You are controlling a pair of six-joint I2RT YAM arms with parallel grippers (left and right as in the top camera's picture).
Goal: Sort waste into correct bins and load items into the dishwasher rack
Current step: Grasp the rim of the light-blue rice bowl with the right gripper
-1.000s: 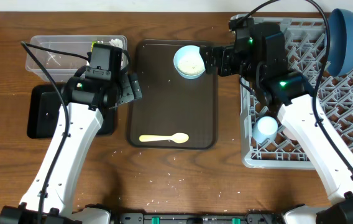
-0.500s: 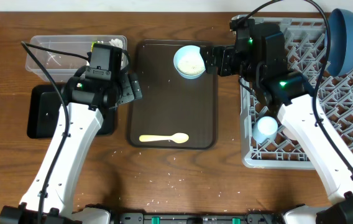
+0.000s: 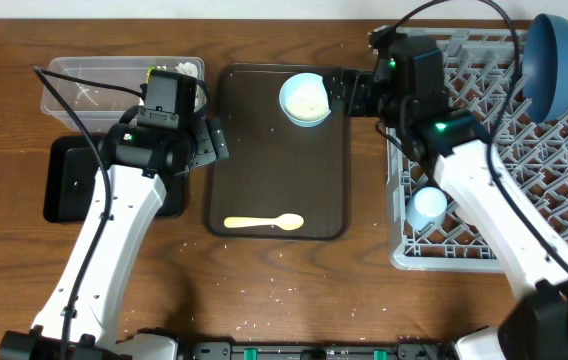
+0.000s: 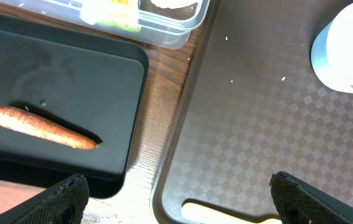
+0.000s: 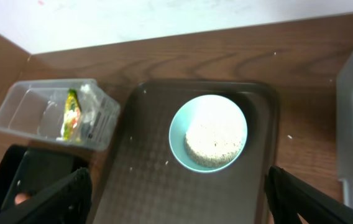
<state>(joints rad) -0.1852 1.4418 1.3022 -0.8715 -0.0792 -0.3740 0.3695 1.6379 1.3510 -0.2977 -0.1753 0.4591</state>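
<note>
The light blue bowl (image 3: 304,99) holds white rice and sits at the far end of the dark brown serving tray (image 3: 264,165); it also shows in the right wrist view (image 5: 209,132). My right gripper (image 3: 335,91) is open and empty just right of the bowl, above the tray (image 5: 183,205). The pale yellow spoon (image 3: 264,223) lies at the tray's near end. My left gripper (image 3: 213,143) is open and empty over the tray's left edge (image 4: 176,208). The orange sausage (image 4: 43,126) lies in the black tray (image 3: 69,185). The yellow-green packet (image 5: 71,115) lies in the clear tub (image 3: 94,85). The pink cup is out of view.
The grey dishwasher rack (image 3: 554,170) fills the right side, with the dark blue plate (image 3: 552,60) upright at its far end and a small blue cup (image 3: 427,207) at its left edge. Loose rice grains (image 3: 264,300) lie scattered on the wooden table near the front.
My right arm has shifted slightly toward the far side, its gripper still open beside the bowl. The left arm has not moved.
</note>
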